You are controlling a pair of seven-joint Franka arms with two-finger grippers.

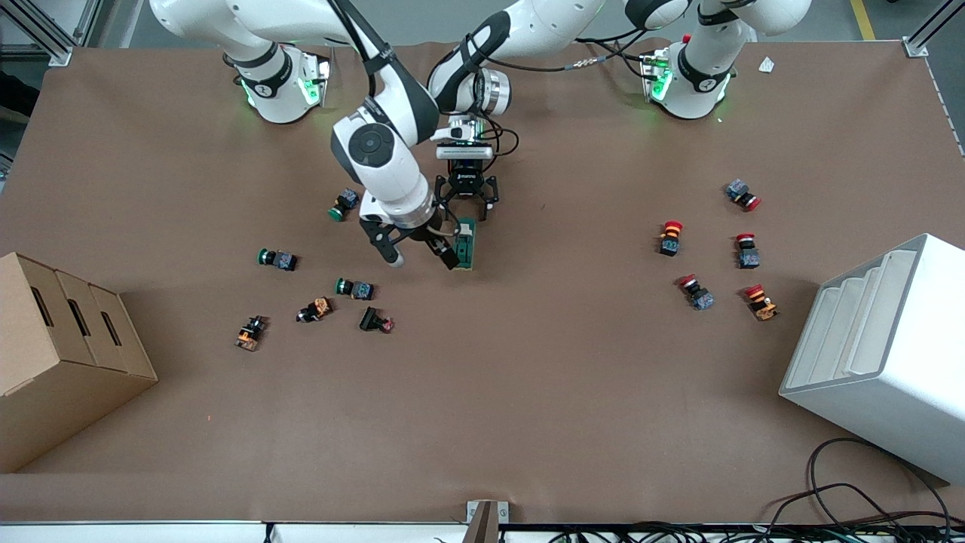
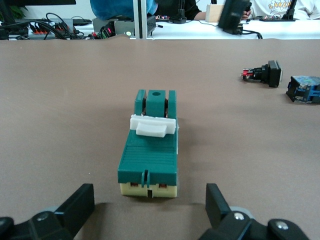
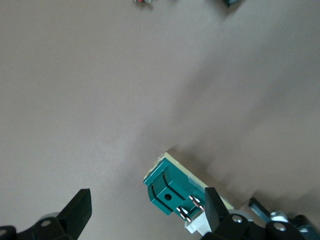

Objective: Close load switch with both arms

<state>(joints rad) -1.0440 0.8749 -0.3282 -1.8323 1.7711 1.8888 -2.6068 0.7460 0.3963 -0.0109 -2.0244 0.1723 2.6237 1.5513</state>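
Observation:
The load switch point(image 1: 467, 243), a dark green oblong block on a cream base, lies flat near the table's middle. In the left wrist view point(image 2: 149, 155) its white toggle point(image 2: 152, 126) sits across the top. My left gripper point(image 1: 467, 211) hangs open, low over the switch's end nearest the robot bases; its fingers point(image 2: 80, 205) stand wide apart just short of that end. My right gripper point(image 1: 420, 255) is open beside the switch toward the right arm's end. In the right wrist view the switch point(image 3: 167, 187) lies partly between the right gripper's fingers, close to one fingertip point(image 3: 215, 210).
Several green-capped and orange push buttons point(image 1: 354, 288) lie nearer the front camera toward the right arm's end, beside a cardboard box point(image 1: 60, 354). Several red-capped buttons point(image 1: 696, 292) and a white stepped rack point(image 1: 882, 347) lie toward the left arm's end.

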